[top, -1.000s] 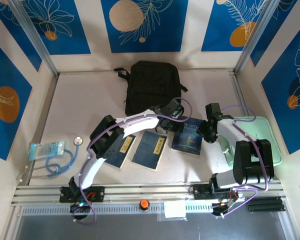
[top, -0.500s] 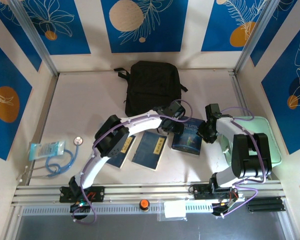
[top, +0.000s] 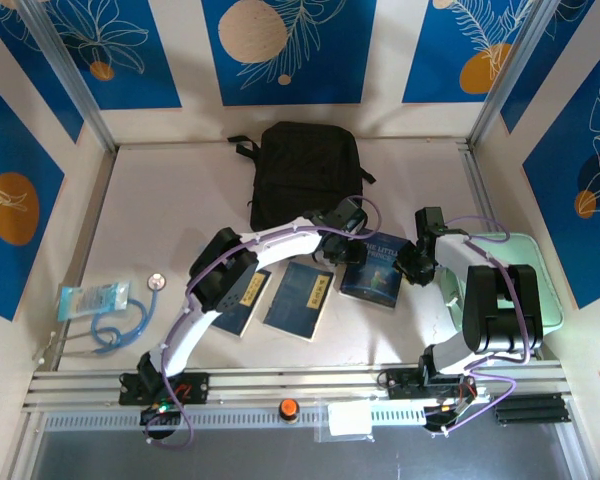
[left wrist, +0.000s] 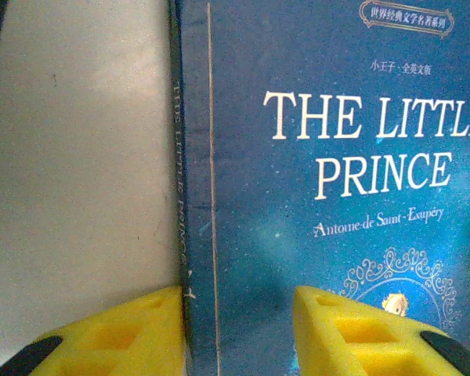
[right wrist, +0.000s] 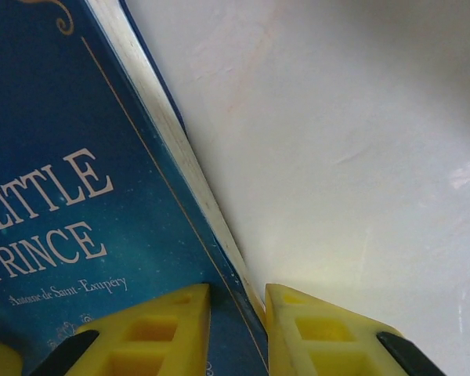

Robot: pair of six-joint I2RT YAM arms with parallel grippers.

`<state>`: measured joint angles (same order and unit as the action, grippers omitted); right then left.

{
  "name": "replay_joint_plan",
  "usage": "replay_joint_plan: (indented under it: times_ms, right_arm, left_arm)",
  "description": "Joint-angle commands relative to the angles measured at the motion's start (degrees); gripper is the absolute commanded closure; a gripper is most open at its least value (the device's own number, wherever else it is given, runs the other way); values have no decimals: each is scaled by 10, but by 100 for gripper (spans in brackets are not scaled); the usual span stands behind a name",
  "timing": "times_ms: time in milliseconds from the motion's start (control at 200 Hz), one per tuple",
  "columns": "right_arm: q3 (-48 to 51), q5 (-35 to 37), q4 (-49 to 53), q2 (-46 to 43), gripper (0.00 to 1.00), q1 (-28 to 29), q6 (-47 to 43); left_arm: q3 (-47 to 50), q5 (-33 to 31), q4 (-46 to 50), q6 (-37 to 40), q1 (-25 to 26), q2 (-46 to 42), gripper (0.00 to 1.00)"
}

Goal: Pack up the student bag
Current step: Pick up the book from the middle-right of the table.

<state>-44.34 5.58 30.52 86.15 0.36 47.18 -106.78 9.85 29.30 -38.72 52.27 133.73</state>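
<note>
Straddling the spine of "The Little Prince" book (top: 375,270), the left gripper (top: 334,246) hangs over it with a fairly wide gap. In its wrist view (left wrist: 239,329), one yellow fingertip (left wrist: 117,333) sits over the bare table (left wrist: 70,157) and the other (left wrist: 360,329) over the blue cover (left wrist: 337,157).

The right gripper (top: 412,268) stands at the book's opposite, page-edge side. Its jaws are narrow, though a slit shows between them. From its wrist camera (right wrist: 236,329), the white page edge runs into that slit, with one fingertip (right wrist: 153,333) over the cover (right wrist: 63,157) and the other (right wrist: 321,337) over the table.

The black student bag (top: 305,175) lies flat just beyond the left gripper, farther from the arm bases, apart from the book. Two more dark blue books (top: 302,297) lie on the base side of the left gripper. A mint-green case (top: 535,262) lies beside the right gripper's arm.
</note>
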Motion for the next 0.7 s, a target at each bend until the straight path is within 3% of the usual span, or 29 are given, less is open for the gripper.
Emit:
replay_joint_plan:
  times_ms: [0, 275, 495, 695]
  right_arm:
    - [17, -26, -5, 19, 77, -2, 12]
    - [24, -33, -13, 14, 79, -7, 20]
    - [39, -68, -54, 10, 82, -18, 26]
    - [44, -84, -70, 11, 83, -23, 30]
  left_arm:
    - [-9, 96, -54, -4, 13, 14, 62]
    - [49, 155, -128, 12, 12, -81, 68]
    - [80, 190, -169, -9, 9, -93, 76]
    - [84, 202, -195, -26, 8, -96, 71]
